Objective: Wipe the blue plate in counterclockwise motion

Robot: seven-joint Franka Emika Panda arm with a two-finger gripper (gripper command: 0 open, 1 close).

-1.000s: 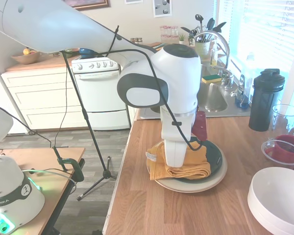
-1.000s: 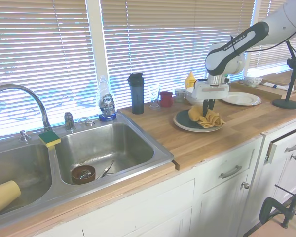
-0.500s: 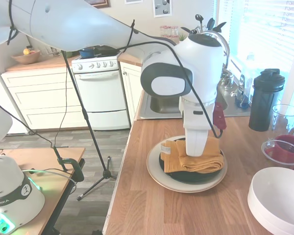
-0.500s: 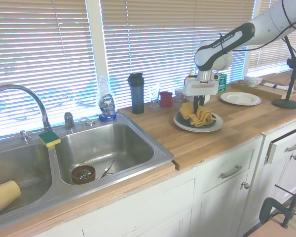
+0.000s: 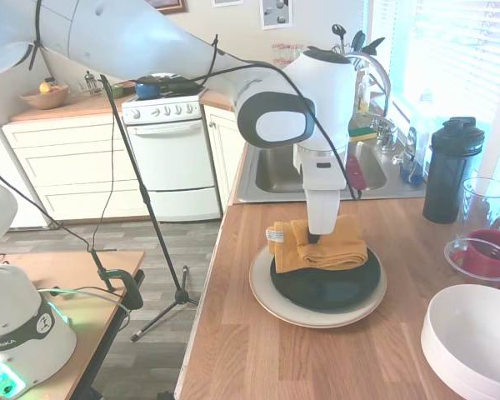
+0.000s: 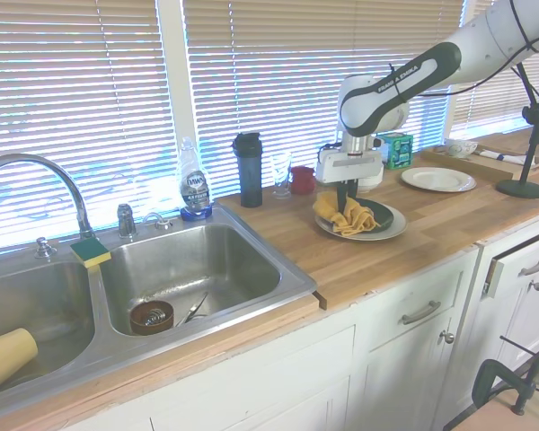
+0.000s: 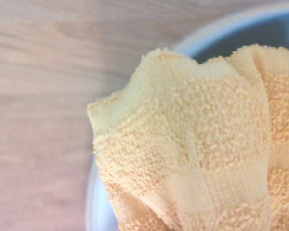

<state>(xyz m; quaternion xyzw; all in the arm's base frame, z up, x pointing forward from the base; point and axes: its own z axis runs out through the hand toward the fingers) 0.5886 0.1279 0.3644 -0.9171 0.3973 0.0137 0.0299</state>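
The claw (image 5: 317, 236) points straight down, pressed into a folded yellow terry towel (image 5: 321, 250) at the upper edge of the blue plate (image 5: 325, 283); its fingers are buried in the cloth, and whether they stand apart or clamp on it I cannot tell.

In the first exterior view the blue plate sits at centre frame, round, glossy and near black, nested on a larger cream plate (image 5: 271, 304) whose pale rim shows all round it. The towel covers the plate's upper part and hangs over its upper left rim; the lower part of the dark surface lies bare.

The cream plate rests on a wooden bench (image 5: 258, 358) near the bench's left edge, beyond which the floor drops away. Bare wood lies below the plates in frame. At the lower right stands a stack of white bowls (image 5: 471, 337), and at the right edge a clear container with a red inside (image 5: 482, 260), both apart from the plates. A dark bottle (image 5: 450, 171) stands upright at the upper right, beside the steel sink (image 5: 362, 171).

In the second exterior view the towel (image 6: 344, 214) droops over the left rim of the plates (image 6: 382, 220), with open bench in front.

The wrist view shows looped yellow pile (image 7: 197, 144) over the plate's blurred rim (image 7: 231, 24) and wood grain.
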